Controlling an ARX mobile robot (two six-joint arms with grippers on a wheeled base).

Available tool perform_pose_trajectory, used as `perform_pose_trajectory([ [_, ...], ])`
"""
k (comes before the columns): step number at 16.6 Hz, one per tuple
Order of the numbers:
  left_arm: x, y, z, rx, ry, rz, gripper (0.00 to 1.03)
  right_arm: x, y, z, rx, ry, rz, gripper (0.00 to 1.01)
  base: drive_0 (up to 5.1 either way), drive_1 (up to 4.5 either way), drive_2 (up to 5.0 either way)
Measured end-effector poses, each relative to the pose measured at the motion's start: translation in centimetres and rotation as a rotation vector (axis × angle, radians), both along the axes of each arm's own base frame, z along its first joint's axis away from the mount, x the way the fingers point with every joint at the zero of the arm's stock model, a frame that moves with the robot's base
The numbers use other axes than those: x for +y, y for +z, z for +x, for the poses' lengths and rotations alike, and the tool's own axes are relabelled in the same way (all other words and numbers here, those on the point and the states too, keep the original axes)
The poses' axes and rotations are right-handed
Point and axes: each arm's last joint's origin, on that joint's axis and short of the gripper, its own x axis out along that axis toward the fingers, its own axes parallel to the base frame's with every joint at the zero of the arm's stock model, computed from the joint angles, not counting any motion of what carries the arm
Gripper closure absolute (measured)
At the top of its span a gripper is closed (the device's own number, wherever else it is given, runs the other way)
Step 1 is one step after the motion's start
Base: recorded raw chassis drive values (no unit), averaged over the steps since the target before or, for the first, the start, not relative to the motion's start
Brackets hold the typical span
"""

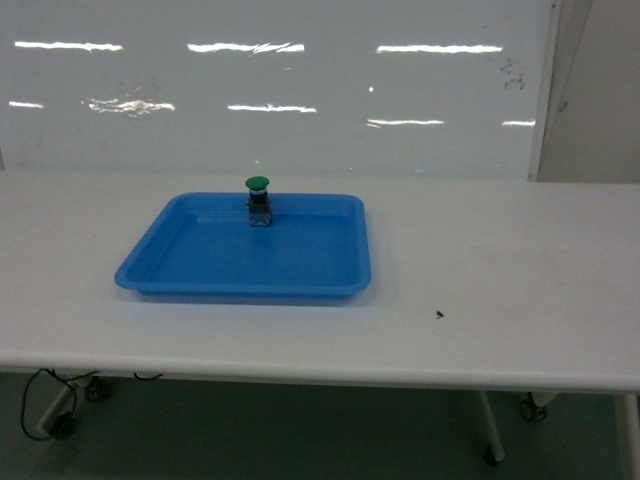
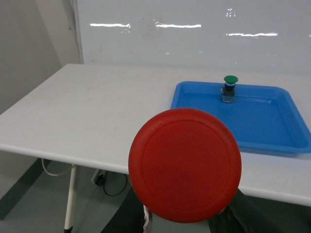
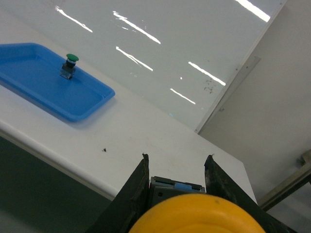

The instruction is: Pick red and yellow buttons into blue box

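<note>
Red button [image 2: 184, 165] gripped in left hand [image 2: 182, 221], yellow button [image 3: 197, 213] clamped in right hand [image 3: 176, 187], both lifted off bench [image 1: 500, 260] for boxing; green button [image 1: 258, 200] left on tray [image 1: 200, 275].

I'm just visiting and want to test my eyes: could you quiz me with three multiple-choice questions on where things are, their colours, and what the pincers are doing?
1. Where does the green button stand?
A in the blue tray
B on the bare table
C on the floor

2. What colour is the cap in the left pincer?
A green
B red
C white

3. The right pincer is:
A empty
B out of sight
C gripping a yellow button

Answers: A, it stands near the tray's far rim; B, the red button fills the left wrist view; C, fingers flank its switch block.
</note>
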Motion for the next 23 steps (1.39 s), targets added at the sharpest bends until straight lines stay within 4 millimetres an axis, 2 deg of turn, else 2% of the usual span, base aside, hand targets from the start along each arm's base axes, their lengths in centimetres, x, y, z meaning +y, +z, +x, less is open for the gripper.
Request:
perform_pose_trajectory([
  [23, -0.01, -0.01, -0.01, 0.001, -0.001, 0.0, 0.83, 0.0, -0.02, 0.0, 0.002, 0.0, -0.001, 0.72, 5.0, -2.47, -2.3],
])
